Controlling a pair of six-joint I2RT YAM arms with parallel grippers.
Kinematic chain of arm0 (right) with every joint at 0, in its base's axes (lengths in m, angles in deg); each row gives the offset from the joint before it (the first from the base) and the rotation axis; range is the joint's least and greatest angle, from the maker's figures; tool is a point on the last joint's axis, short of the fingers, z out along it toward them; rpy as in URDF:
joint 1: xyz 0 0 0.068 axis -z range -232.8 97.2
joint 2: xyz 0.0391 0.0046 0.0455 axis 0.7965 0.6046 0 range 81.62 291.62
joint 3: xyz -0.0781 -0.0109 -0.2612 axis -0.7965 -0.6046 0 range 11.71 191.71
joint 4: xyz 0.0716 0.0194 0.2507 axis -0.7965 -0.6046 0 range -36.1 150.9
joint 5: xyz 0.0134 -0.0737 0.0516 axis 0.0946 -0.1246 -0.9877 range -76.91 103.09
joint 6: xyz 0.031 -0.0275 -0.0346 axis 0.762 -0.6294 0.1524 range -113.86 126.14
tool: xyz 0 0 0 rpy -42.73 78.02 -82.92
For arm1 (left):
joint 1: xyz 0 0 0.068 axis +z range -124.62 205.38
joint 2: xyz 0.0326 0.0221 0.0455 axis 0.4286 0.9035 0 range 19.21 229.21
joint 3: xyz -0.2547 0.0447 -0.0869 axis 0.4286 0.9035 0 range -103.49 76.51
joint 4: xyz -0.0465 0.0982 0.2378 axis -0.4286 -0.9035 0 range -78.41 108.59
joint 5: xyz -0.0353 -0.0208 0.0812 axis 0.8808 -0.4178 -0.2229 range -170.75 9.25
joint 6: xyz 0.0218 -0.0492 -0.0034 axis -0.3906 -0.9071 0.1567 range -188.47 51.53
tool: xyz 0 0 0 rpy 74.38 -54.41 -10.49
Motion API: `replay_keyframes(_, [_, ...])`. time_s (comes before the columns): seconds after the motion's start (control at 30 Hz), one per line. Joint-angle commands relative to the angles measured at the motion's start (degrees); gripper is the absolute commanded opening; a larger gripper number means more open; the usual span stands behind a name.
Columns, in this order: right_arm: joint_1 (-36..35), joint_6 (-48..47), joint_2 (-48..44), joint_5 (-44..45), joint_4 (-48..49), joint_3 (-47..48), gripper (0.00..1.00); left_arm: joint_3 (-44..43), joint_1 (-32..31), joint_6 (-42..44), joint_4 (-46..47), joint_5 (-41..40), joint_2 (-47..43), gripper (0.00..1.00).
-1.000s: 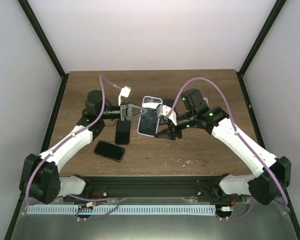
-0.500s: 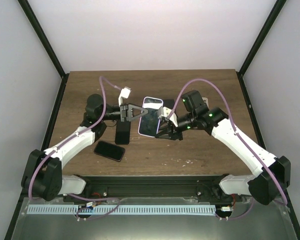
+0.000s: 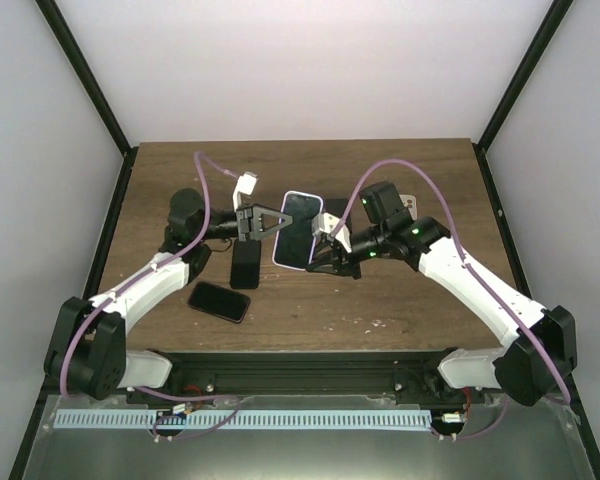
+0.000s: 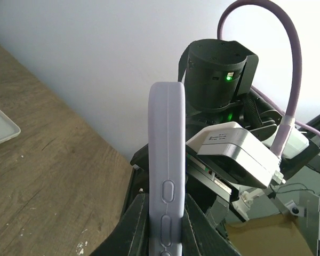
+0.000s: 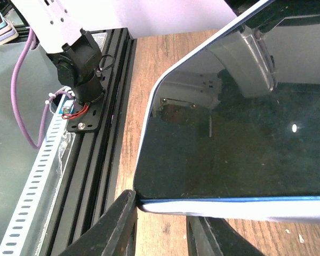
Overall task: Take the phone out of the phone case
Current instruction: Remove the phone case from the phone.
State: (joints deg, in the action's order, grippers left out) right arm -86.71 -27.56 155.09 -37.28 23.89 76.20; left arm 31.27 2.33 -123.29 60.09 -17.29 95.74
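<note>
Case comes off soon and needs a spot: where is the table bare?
Bare wood on the table: the far strip along the back edge, and the near stretch right of the slanted black phone. Crowded: the centre, around the cased phone and the second black phone beside it.

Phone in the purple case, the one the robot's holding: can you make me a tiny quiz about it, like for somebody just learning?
1. True or false: the lilac-cased phone lies flat on the brown wooden table.
2. What do the left fingers squeeze? A) the case's edge with the buttons B) a black phone C) nothing
3. Fill in: the cable looping over the right arm is coloured ___.
Key: 1 false, it is held up off the table; 2 A; 3 purple.
</note>
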Motion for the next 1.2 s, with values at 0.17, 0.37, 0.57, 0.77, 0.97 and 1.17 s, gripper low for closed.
replay_keyframes(0.17, [2.2,-6.2,1.0,5.3,9.4,-0.3,0.24,-0.5,-0.9,-6.5,2.6,2.5,0.8,0.00])
replay_keyframes(0.37, [2.4,-10.4,1.1,7.2,8.6,0.8,0.24,-1.1,-1.4,-7.9,3.3,3.7,1.4,0.00])
replay_keyframes(0.57, [2.6,-11.9,1.4,8.1,8.4,2.1,0.24,-1.7,-2.3,-7.2,2.0,4.3,1.5,0.00])
replay_keyframes(0.77, [3.8,-8.2,2.0,7.6,11.0,2.7,0.24,-2.1,-3.0,-7.3,1.4,4.9,1.8,0.00])
replay_keyframes(0.97, [11.7,5.6,3.5,-1.7,18.5,4.5,0.24,-1.7,-3.2,-6.0,0.0,4.7,1.4,0.00])
replay_keyframes(1.17, [12.7,13.0,7.1,-1.5,22.1,6.8,0.27,-2.3,-4.9,-4.7,-1.4,4.9,2.3,0.00])
